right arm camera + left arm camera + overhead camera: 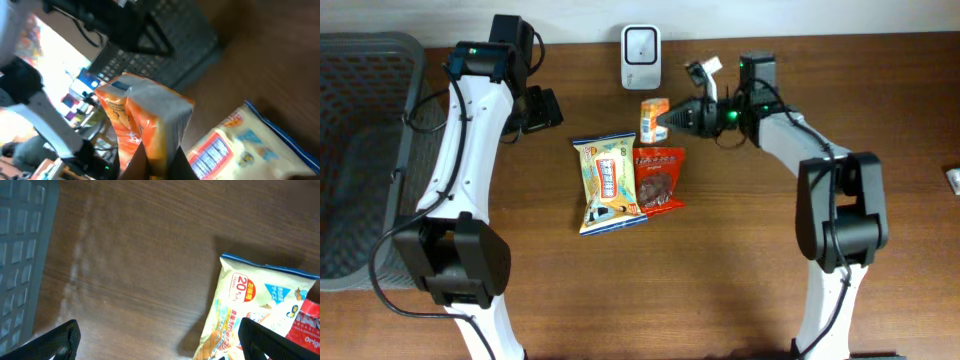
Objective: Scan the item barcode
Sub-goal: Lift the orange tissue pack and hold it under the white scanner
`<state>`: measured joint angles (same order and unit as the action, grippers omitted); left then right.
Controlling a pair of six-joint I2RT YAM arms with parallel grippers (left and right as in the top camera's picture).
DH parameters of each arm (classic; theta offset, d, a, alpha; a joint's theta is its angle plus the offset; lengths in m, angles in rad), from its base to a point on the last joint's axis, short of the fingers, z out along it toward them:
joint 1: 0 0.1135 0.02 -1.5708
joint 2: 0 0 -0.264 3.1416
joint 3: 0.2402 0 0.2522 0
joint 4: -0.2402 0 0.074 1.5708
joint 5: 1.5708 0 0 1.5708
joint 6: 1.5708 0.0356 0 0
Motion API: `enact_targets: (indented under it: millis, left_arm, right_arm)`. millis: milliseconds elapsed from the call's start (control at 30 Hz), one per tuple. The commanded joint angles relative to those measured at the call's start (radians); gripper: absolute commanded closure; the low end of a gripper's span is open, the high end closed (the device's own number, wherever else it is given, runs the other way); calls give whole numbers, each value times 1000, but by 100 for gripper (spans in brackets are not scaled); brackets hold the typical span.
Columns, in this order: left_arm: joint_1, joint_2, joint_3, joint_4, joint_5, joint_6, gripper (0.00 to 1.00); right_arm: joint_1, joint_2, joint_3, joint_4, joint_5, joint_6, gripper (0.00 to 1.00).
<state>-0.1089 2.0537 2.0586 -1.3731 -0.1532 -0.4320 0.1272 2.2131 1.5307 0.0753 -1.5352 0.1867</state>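
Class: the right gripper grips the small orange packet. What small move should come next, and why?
Probably carry the orange packet toward the white scanner: the right gripper is shut on it, and the scanner sits close beyond it.

overhead: even, fairly bright light from above, soft shadows on the dark brown wooden table, sharp focus | left wrist: dimmer, pale sheen streak upper left, yellow snack bag soft, dark shadow above it | right wrist: smeared, orange foil packet blurred, washed-out glare at left edge
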Motion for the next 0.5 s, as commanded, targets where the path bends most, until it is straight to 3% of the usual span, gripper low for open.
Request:
enact_targets:
  millis: [0, 67, 133, 467]
  left_arm:
    - [0, 0, 0, 0, 4, -9, 1]
    - [0, 0, 0, 0, 4, -9, 1]
    - [0, 0, 0, 0, 4, -9, 1]
    - [0, 0, 0, 0, 4, -9, 1]
  right_arm:
    - [47, 3, 13, 323, -17, 335, 96]
    - [61, 3, 13, 577, -17, 532, 96]
    - [61, 3, 13, 664, -17, 609, 96]
    - [62, 4, 13, 662, -17, 627, 96]
